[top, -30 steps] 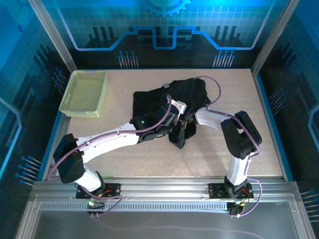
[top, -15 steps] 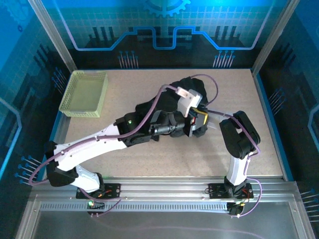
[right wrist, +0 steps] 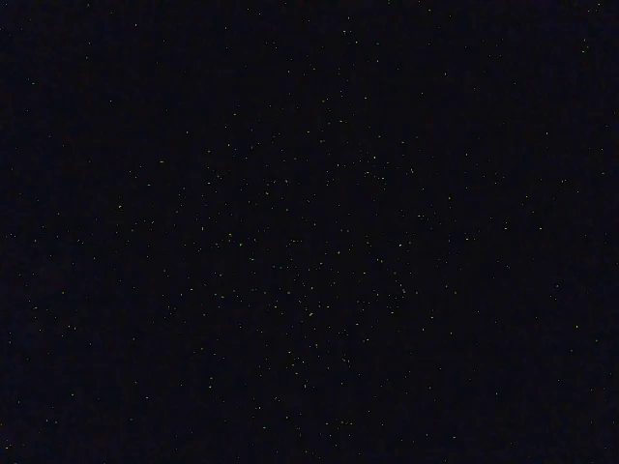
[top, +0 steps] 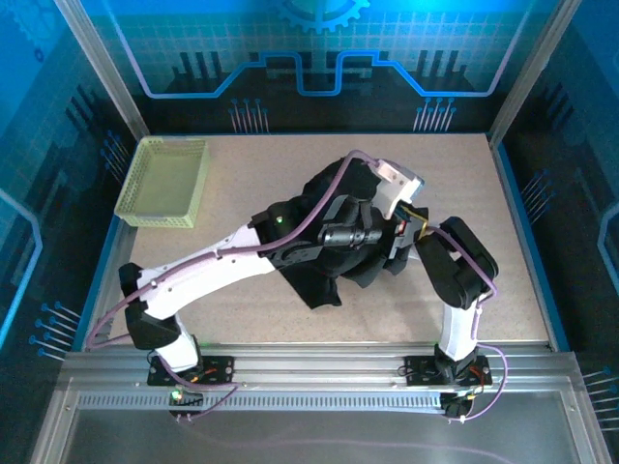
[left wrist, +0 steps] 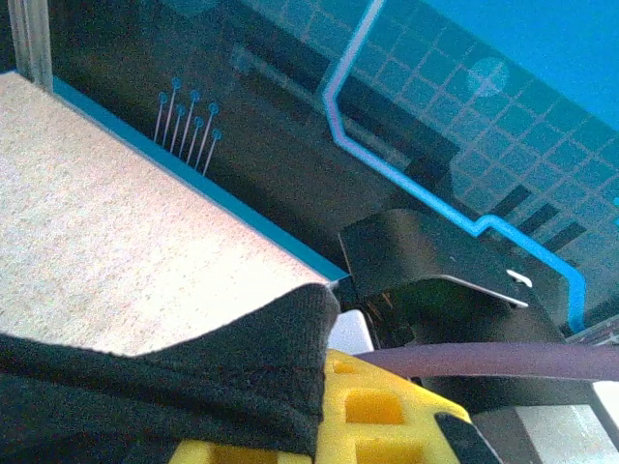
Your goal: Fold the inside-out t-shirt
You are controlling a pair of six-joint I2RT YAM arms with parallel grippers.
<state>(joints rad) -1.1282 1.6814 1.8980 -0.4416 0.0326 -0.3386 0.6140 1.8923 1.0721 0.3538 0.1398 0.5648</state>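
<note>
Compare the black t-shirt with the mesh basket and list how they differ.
Colour: the t-shirt is black, the basket pale yellow-green. Shape: the t-shirt is a crumpled heap of soft fabric, the basket a neat open mesh rectangle. Place: the t-shirt lies toward the middle, the basket at the far left corner. The basket rests on the table; the t-shirt is partly held up by the left gripper.

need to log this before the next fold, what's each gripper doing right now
left gripper: shut on the t-shirt, black fabric pinched at its yellow fingers
right gripper: cannot be told; its wrist picture is dark
</note>
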